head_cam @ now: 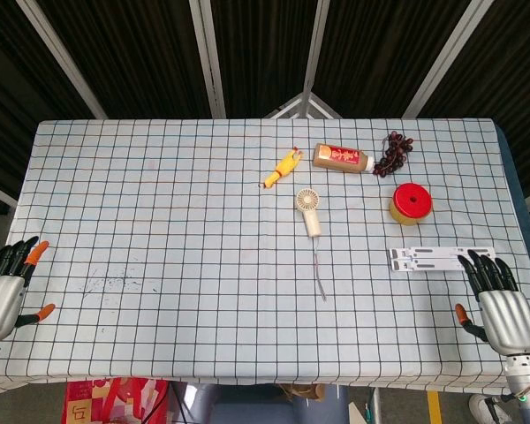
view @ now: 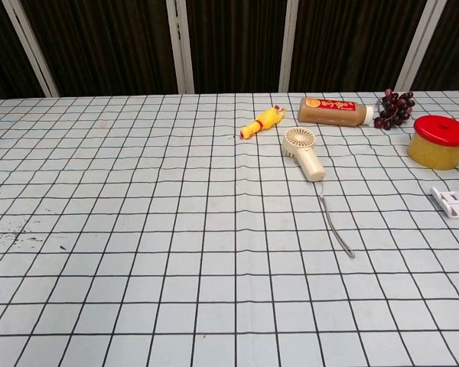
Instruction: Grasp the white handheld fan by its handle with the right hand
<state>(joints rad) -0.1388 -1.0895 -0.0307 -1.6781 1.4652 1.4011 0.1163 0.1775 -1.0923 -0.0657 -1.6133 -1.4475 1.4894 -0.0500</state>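
Observation:
The white handheld fan (head_cam: 309,210) (view: 304,152) lies flat near the table's middle, round head toward the far side, handle pointing toward me, a thin grey strap (head_cam: 320,272) (view: 336,221) trailing from the handle. My right hand (head_cam: 499,303) hovers at the near right edge of the table, fingers spread and pointing away, holding nothing, well to the right of the fan. At the near left edge hovers my left hand (head_cam: 5,289), fingers apart and empty. Neither hand shows in the chest view.
A yellow rubber chicken (head_cam: 282,168) (view: 260,122) lies beyond and left of the fan; a brown bottle (head_cam: 343,158) (view: 334,111), dark grapes (head_cam: 394,152) (view: 392,108) and a red-lidded yellow tub (head_cam: 411,203) (view: 441,141) lie beyond and right of the fan. A white folding stand (head_cam: 437,258) (view: 457,201) lies just ahead of my right hand.

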